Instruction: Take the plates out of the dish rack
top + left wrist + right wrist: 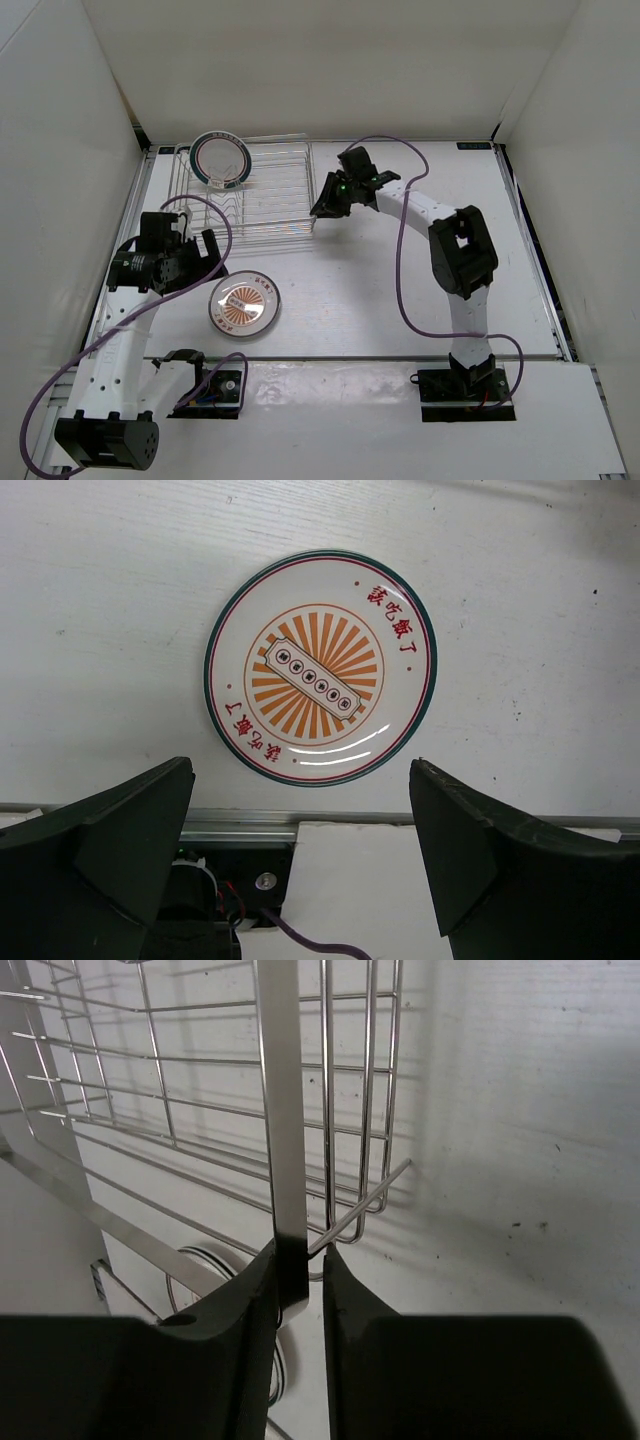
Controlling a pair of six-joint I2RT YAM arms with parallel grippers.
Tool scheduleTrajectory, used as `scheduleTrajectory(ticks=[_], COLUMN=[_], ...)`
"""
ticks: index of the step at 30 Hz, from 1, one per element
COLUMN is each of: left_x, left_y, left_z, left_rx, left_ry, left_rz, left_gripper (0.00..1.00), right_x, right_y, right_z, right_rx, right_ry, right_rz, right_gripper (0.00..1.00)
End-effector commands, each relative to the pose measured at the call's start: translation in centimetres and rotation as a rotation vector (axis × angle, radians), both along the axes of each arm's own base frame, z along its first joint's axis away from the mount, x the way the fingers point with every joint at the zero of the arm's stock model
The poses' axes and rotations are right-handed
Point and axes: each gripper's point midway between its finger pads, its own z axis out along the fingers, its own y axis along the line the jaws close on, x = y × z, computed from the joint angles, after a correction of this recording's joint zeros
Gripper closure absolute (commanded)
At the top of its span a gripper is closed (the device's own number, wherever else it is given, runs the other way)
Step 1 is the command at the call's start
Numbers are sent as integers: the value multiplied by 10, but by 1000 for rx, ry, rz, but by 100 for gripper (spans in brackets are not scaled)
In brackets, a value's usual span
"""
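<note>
Sunburst plate (320,668) was found flat on the desk (340,330), just beside the left fingers (200,252), which were spread wide apart with nothing between them. Right fingers (265,1305) were clamped on a flat bar at the dish rack (270,205) right edge. 1 teal-rimmed plate (220,160) stood upright in the rack's back-left corner. Step was judged as unloading part done, rack being steadied. Next move was judged to call for the left fingers to be carried to that plate's top rim.
</note>
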Motion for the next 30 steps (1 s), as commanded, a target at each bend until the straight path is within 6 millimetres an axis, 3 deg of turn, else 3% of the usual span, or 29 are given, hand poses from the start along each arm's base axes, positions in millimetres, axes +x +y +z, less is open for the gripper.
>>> scheduleTrajectory(ticks=[1, 4, 6, 8, 13, 14, 15, 16, 18, 20, 22, 23, 24, 25, 26, 27, 28, 29, 30], left_x=[6, 8, 11, 13, 20, 23, 27, 32, 42, 65, 96, 111, 124, 143, 156, 184, 196, 214, 221], left_y=[-1, -1, 1, 4, 3, 2, 2, 1, 0, 0, 3, -2, 11, 10, 14, 14, 12, 16, 11], left_z=[4, 4, 5, 4, 6, 6, 7, 9, 9, 22, 33, 59, 68, 51, 56, 64, 68, 97, 99], left_rx=[-5, -3, 9, 20, 9, 5, 4, 3, 10, 32, 32, 9, 12, -8, 2, 0, -1, 15, -27], left_ry=[-38, -44, -59, -61, -76, -80, -91, -107, -109, -180, -238, -311, -345, -286, -305, -316, -337, -420, -433], left_rz=[5, 3, 7, 20, 34, 32, 31, 29, -1, -37, -45, -87, -61, -79, -85, -102, -131, -150, -185], left_gripper=[0, 0, 0, 0, 0, 0, 0, 0, 0, 0, 0, 0, 0, 0, 0, 0, 0, 0, 4], right_x=[-24, -39, -47, -65, -82, -80, -79, -82, -69, -49, -30, -26, -24, -16, -15, -15, -19, -16, -25], right_y=[-9, -17, -17, -23, -36, -35, -34, -36, -34, -36, -39, -46, -54, -75, -82, -97, -104, -116, -123], right_z=[2, -1, 8, 7, 8, 16, 19, 19, 41, 65, 106, 111, 116, 134, 138, 122, 141, 143, 135], right_rx=[-31, -48, -24, -18, -46, -38, -30, -47, -36, -35, -22, -49, -96, -152, -167, -216, -192, -187, -190], right_ry=[82, 167, 166, 225, 293, 284, 292, 307, 226, 122, -22, -52, -116, -184, -211, -217, -263, -267, -262], right_rz=[36, -1, -3, -26, -47, -49, -55, -60, -54, -82, -80, -89, -53, -111, -116, -106, -116, -137, -136], right_gripper=[79, 80, 82, 82, 80, 72, 55, 10, 10, 10, 10, 10, 10, 10, 10, 10, 10, 10, 10])
